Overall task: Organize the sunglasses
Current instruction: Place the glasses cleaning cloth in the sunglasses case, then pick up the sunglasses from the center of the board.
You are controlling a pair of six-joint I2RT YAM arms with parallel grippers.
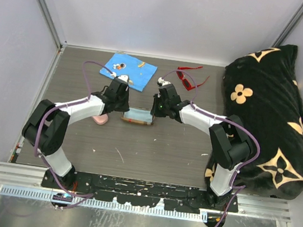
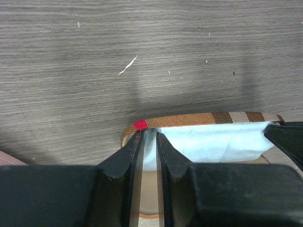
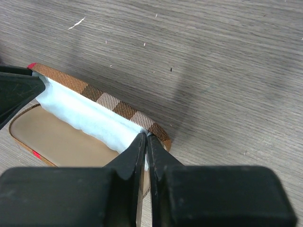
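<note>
The red sunglasses (image 1: 187, 78) lie unfolded at the back of the table, right of centre, away from both grippers. A slim brown plaid case (image 1: 137, 121) lies open mid-table, tan inside, with a light blue cloth (image 2: 213, 142) along its near rim. My left gripper (image 2: 149, 133) is at the case's left end by a red tab, jaws a narrow gap apart over the cloth's edge. At the case's right end, my right gripper (image 3: 146, 135) is pinched on the cloth (image 3: 85, 116). In the top view, the left gripper (image 1: 123, 105) and right gripper (image 1: 156, 110) flank the case.
A blue printed cloth (image 1: 128, 71) lies flat at the back left. A pink case (image 1: 101, 119) peeks out under my left arm. A black cushion with tan flowers (image 1: 275, 114) fills the right side. Walls close the table at left and back.
</note>
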